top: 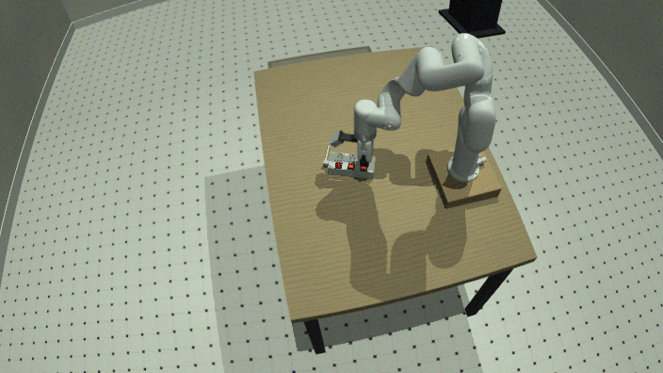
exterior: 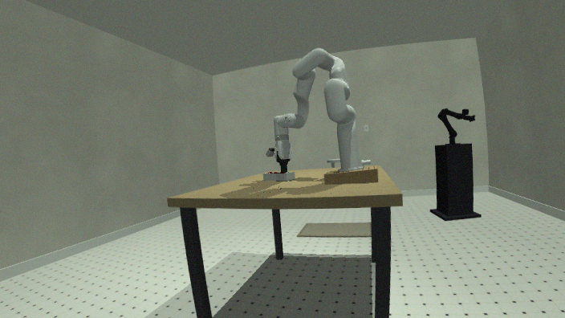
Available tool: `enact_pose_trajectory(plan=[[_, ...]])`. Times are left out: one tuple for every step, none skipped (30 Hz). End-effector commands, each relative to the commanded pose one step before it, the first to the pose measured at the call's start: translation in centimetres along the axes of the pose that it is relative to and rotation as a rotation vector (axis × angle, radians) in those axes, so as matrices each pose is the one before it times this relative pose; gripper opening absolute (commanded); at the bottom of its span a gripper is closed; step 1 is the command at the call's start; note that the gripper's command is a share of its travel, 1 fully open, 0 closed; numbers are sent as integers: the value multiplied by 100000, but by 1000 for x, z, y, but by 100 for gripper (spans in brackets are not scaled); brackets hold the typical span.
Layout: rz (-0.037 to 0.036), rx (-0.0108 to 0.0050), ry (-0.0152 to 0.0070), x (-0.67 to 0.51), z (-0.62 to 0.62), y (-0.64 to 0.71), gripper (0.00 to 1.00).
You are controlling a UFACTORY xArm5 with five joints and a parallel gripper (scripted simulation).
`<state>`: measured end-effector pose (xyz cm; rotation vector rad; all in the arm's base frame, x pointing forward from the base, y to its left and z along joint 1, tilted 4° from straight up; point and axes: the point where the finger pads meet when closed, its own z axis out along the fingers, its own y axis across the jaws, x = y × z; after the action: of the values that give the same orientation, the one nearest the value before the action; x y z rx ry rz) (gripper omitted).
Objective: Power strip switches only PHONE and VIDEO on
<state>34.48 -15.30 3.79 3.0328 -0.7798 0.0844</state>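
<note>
A small grey power strip lies flat on the wooden table near its left edge. It carries a row of red rocker switches along its front; two of them glow red to the left of my fingers. My gripper points straight down with its dark fingers shut and empty, the tips resting on the rightmost switch. In the side view the power strip is a low grey block and my gripper stands just on top of it. The switch labels are too small to read.
My arm's base stands on a wooden block at the table's right side. A black pedestal carrying a small dark arm stands on the floor beyond the table. A flat mat lies on the floor behind the table.
</note>
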Motion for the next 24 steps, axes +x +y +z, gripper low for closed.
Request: enact_pose_trajectory(plan=[[9, 23, 293, 115, -19, 12, 0], [0, 0, 0, 0, 9, 3, 0], [0, 0, 0, 0, 6, 2, 0], [0, 0, 0, 0, 3, 1, 0], [0, 0, 0, 0, 1, 0, 0], [0, 0, 0, 0, 0, 0, 0], [0, 0, 0, 0, 0, 0, 0], [0, 0, 0, 0, 0, 0, 0], [0, 0, 0, 0, 0, 0, 0], [0, 0, 0, 0, 0, 0, 0], [0, 0, 0, 0, 0, 0, 0], [0, 0, 0, 0, 0, 0, 0], [0, 0, 0, 0, 0, 0, 0], [0, 0, 0, 0, 0, 0, 0], [0, 0, 0, 0, 0, 0, 0], [0, 0, 0, 0, 0, 0, 0], [0, 0, 0, 0, 0, 0, 0], [0, 0, 0, 0, -3, 1, 0], [0, -1, 0, 1, -18, 4, 0], [0, -1, 1, 1, -46, 9, 0], [0, -2, 1, 2, -81, 16, 0], [0, -4, 2, 2, -121, 24, 0], [0, -5, 3, 3, -162, 32, 0], [0, -6, 3, 2, -203, 40, 0]])
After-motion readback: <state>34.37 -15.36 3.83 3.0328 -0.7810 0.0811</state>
